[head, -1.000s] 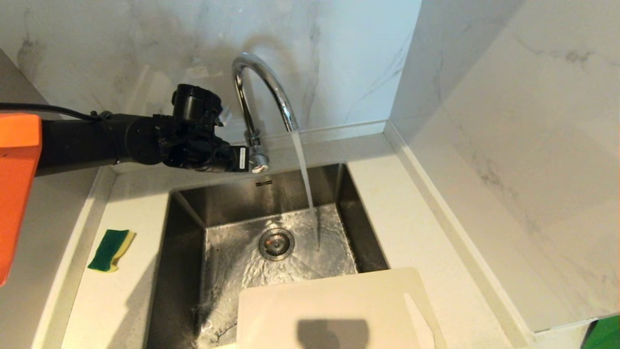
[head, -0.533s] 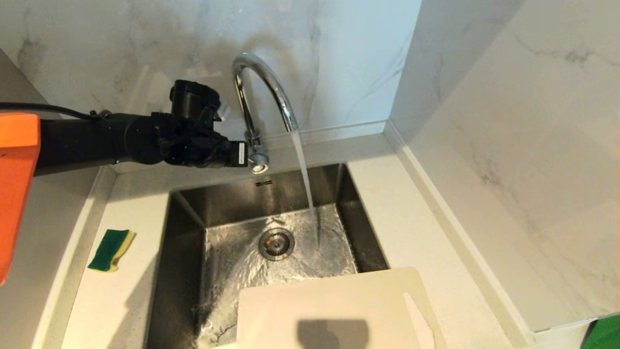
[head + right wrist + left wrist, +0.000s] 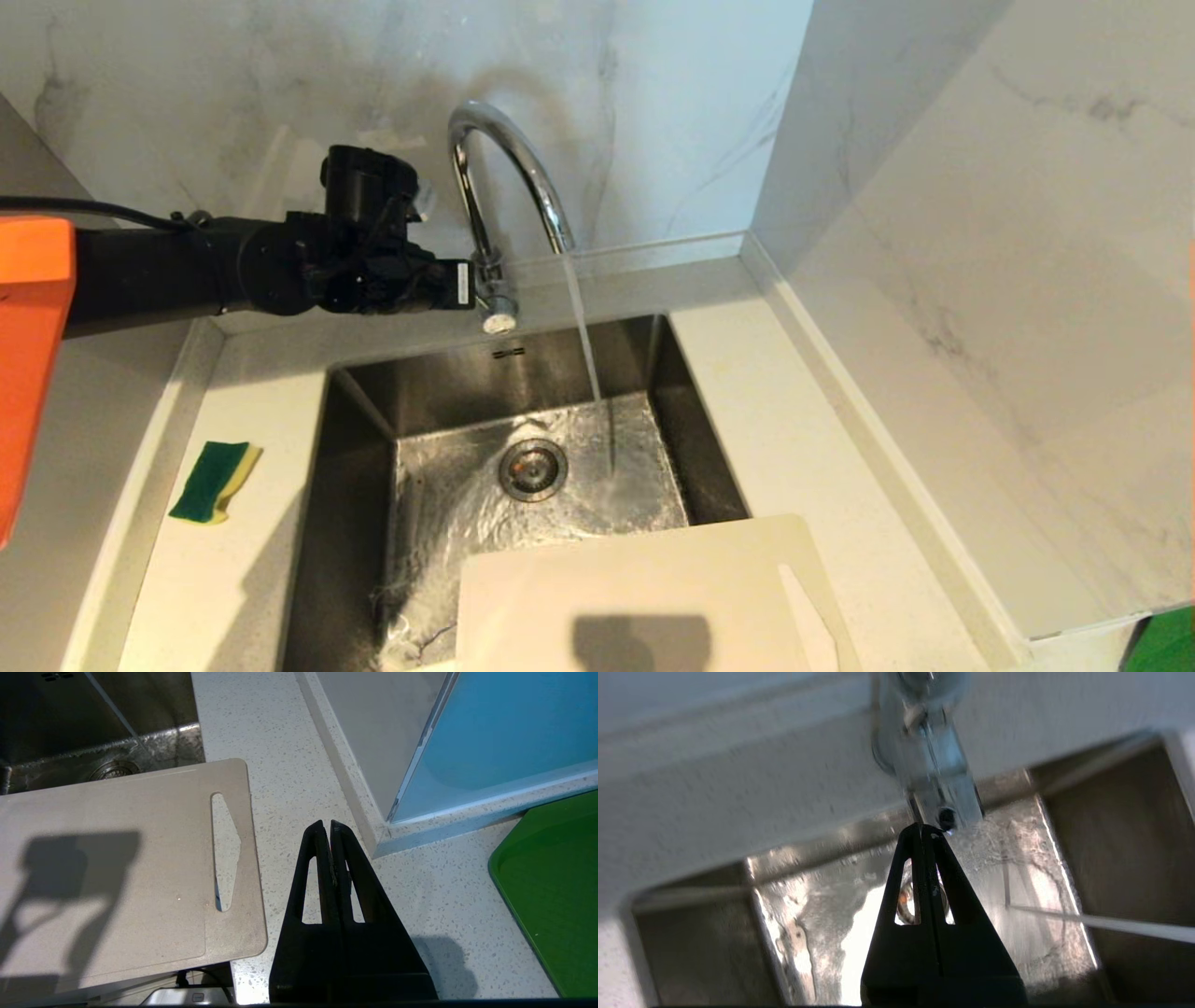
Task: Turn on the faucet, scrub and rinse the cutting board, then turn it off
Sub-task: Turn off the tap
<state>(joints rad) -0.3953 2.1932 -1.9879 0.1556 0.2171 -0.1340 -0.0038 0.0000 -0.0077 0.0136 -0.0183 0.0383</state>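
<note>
The chrome faucet (image 3: 479, 110) arches over the steel sink (image 3: 439, 392), and a thin stream of water (image 3: 588, 355) falls from its spout. My left gripper (image 3: 470, 284) is shut, and its tips (image 3: 924, 828) press against the end of the faucet's side lever (image 3: 945, 795). The cream-white cutting board (image 3: 635, 588) lies flat across the sink's near edge, with its handle slot (image 3: 225, 849) on the right. My right gripper (image 3: 327, 826) hangs shut and empty over the counter, just right of the board (image 3: 117, 858).
A green-and-yellow sponge (image 3: 215, 481) lies on the counter left of the sink. The drain (image 3: 532, 469) sits in the wet basin. A marble wall (image 3: 980, 280) rises at the right. A green tray (image 3: 551, 891) sits at the far right.
My left gripper has shifted up and slightly back at the lever. The water stream has grown thinner. The board, the sponge and the right arm have not moved.
</note>
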